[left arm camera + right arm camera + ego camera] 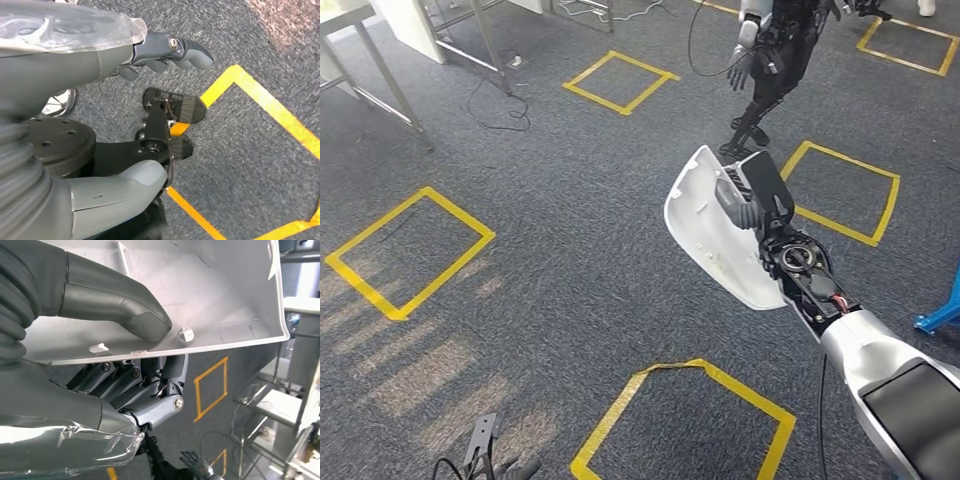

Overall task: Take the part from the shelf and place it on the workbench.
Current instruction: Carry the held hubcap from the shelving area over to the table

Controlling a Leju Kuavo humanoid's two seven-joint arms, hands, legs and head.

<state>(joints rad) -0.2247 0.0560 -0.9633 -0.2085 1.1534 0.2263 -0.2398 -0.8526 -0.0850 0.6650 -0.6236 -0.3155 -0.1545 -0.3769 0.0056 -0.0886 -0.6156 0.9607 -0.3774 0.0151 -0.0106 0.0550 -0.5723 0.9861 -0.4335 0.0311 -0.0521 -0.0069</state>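
Note:
The part (705,225) is a curved white plastic shell, held up over the carpet to the right of centre in the head view. My right hand (758,205) grips its edge. In the right wrist view the thumb (143,320) presses inside the shell (211,285) and the dark fingers (151,390) clamp it from underneath. My left hand (158,120) hangs over the floor with nothing in it. Its fingers (177,50) and thumb (124,190) are apart.
Grey carpet carries yellow tape squares (410,250), (690,420), (848,190). Another dark robot (765,60) stands at the back. Metal table legs (388,60) and a cable (497,110) are at the far left. A blue object (943,305) sits at the right edge. Metal frames (286,405) stand nearby.

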